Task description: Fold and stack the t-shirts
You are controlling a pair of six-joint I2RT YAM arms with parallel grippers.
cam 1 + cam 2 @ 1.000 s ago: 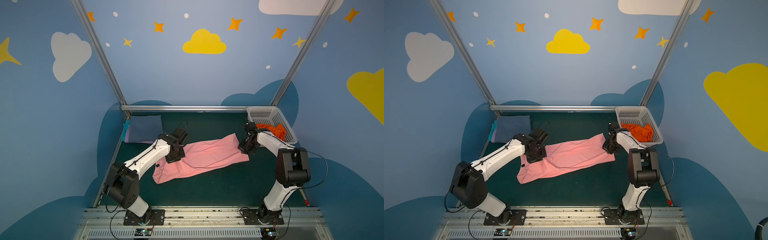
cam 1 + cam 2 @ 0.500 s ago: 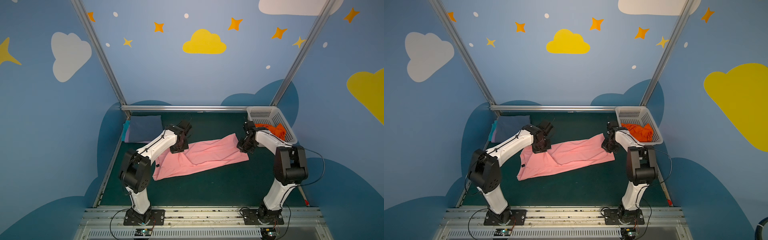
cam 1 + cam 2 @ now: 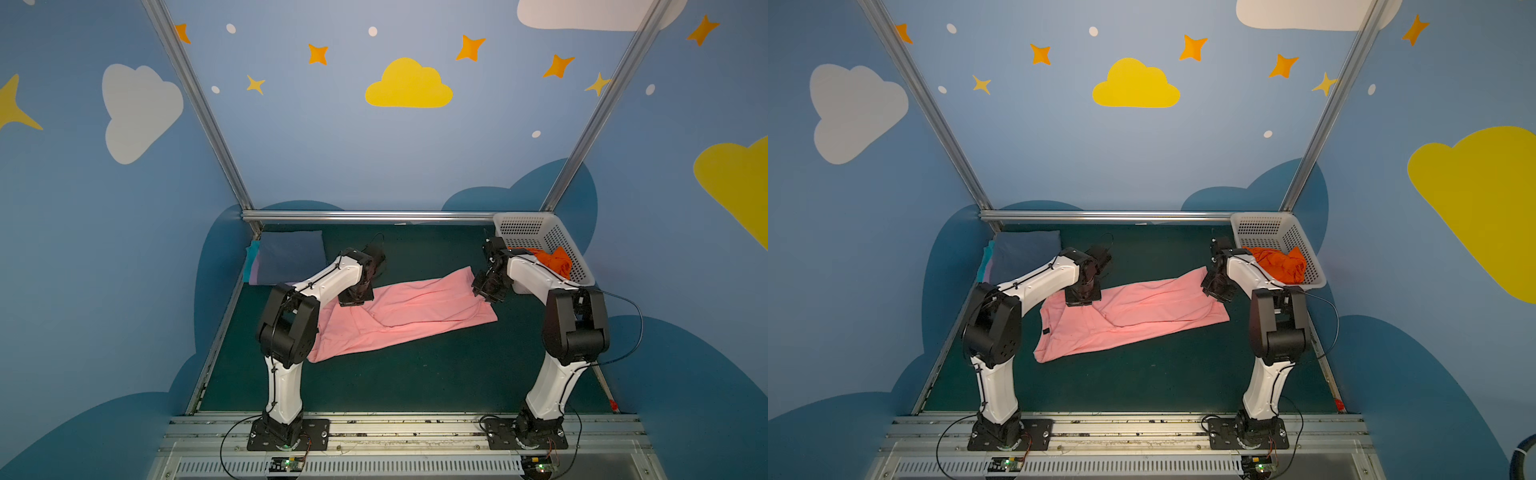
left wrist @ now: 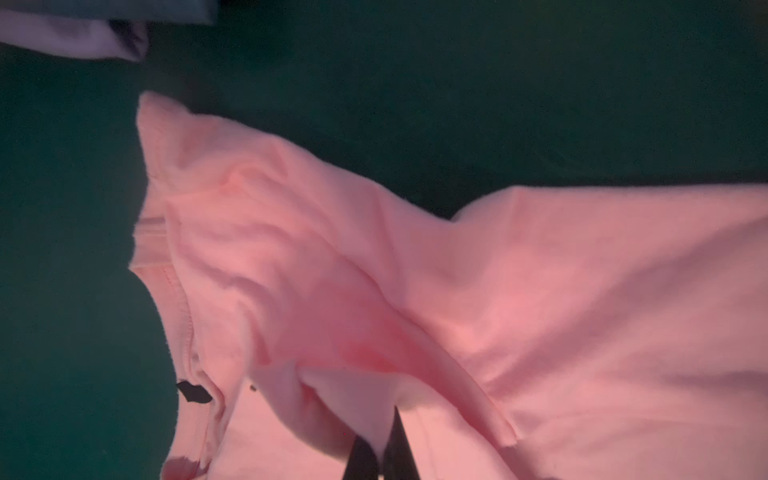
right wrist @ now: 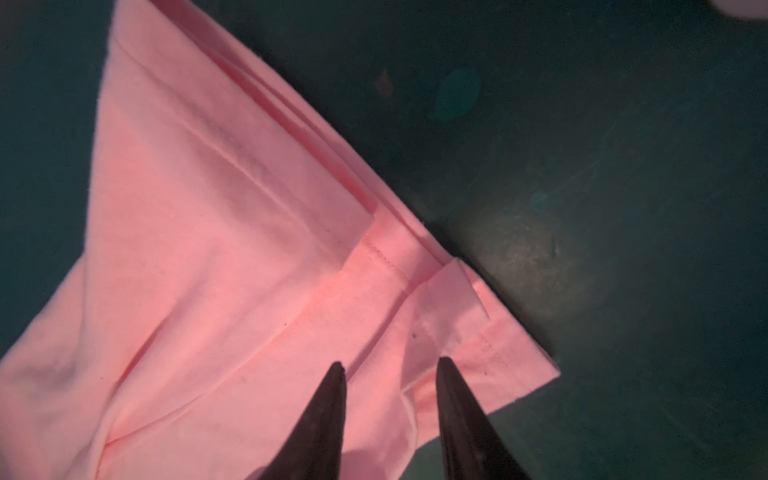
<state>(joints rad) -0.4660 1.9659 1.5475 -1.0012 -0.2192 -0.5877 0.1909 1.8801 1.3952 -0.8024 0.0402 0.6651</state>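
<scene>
A light pink t-shirt (image 3: 415,311) (image 3: 1142,311) lies folded lengthwise into a long strip on the green table. My left gripper (image 3: 355,297) (image 3: 1082,297) (image 4: 380,440) sits at its left far edge, shut on a raised pinch of pink cloth (image 4: 540,311). The small dark neck label (image 4: 193,392) (image 3: 1044,331) shows near it. My right gripper (image 3: 488,289) (image 3: 1217,289) (image 5: 390,365) hovers open over the shirt's right hem corner (image 5: 228,249), nothing between its fingers. An orange t-shirt (image 3: 552,259) (image 3: 1281,266) lies crumpled in the basket.
The white perforated basket (image 3: 523,226) (image 3: 1262,228) stands at the back right, close behind my right arm. A folded stack topped by a slate-blue t-shirt (image 3: 291,253) (image 3: 1021,249), with lavender (image 4: 83,37) and teal edges, lies at the back left corner.
My right gripper has opened and let go of the pink t-shirt's right end. My left arm's elbow has swung in toward its base, its gripper still shut on the cloth.
</scene>
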